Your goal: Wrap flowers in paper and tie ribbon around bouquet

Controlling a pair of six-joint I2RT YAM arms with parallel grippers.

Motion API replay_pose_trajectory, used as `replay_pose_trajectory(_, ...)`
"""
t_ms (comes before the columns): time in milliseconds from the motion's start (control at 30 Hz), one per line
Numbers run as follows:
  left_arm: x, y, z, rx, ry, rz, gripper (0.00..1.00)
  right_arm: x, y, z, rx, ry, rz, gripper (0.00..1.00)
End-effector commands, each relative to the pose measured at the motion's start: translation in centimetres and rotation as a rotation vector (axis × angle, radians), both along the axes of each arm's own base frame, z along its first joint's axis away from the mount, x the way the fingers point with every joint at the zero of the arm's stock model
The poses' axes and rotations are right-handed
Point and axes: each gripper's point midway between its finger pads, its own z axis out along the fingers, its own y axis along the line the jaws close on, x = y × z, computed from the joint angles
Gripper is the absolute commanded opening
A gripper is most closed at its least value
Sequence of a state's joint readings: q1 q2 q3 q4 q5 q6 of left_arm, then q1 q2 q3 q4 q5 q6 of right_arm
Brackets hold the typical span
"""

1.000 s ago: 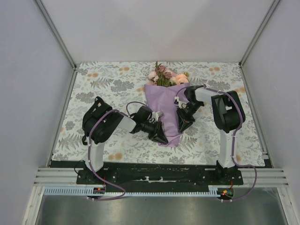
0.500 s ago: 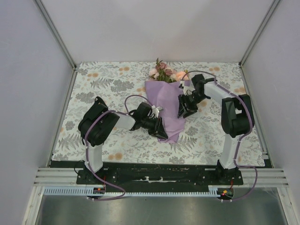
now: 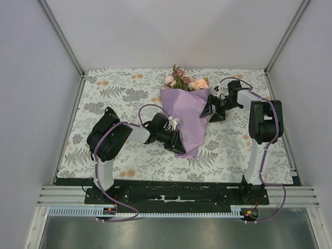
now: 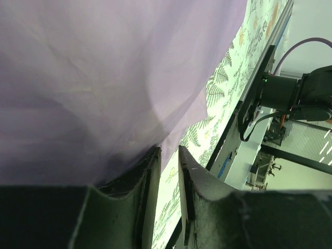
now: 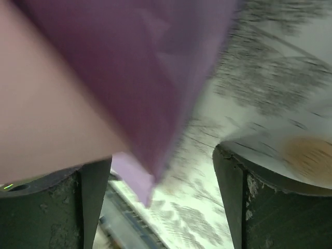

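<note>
The right gripper (image 5: 161, 158) gapes wide just right of the bouquet (image 3: 181, 114), holding nothing (the paper (image 5: 145, 78) blurs there), while the left gripper (image 4: 169, 151), nearly closed at the bouquet's narrow end, touches paper; whether it pinches, I cannot tell.

Your worktop (image 3: 233, 155) is covered by a tablecloth (image 3: 104, 98) printed with grey leaves and orange blossoms. Near its middle the bouquet (image 3: 181, 111) lies lengthwise, with the flowers (image 3: 184, 82) toward the far edge and the lilac paper (image 3: 188, 129) tapering toward the near edge, where a black base plate (image 3: 176, 192) runs.
</note>
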State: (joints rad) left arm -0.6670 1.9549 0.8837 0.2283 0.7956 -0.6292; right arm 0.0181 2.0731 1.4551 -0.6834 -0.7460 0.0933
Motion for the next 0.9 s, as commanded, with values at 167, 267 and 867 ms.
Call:
replay_pose_trajectory(167,0.3,1.5,-3.0,0.105,-0.031,0.006,0.31,3.3,1.9,-1.6,0.11,0.027,-0.063,0.77)
replay_pose_trajectory(267,0.3,1.5,-2.9,0.102,-0.032,0.002,0.31,3.5,2.4,-2.6,0.135,0.08,-0.081,0.71)
replay_pose_trajectory(867,4.3,1.4,8.7,-0.057,-0.303,-0.059,0.52,4.4,3.2,-1.3,0.218,0.066,-0.093,0.0)
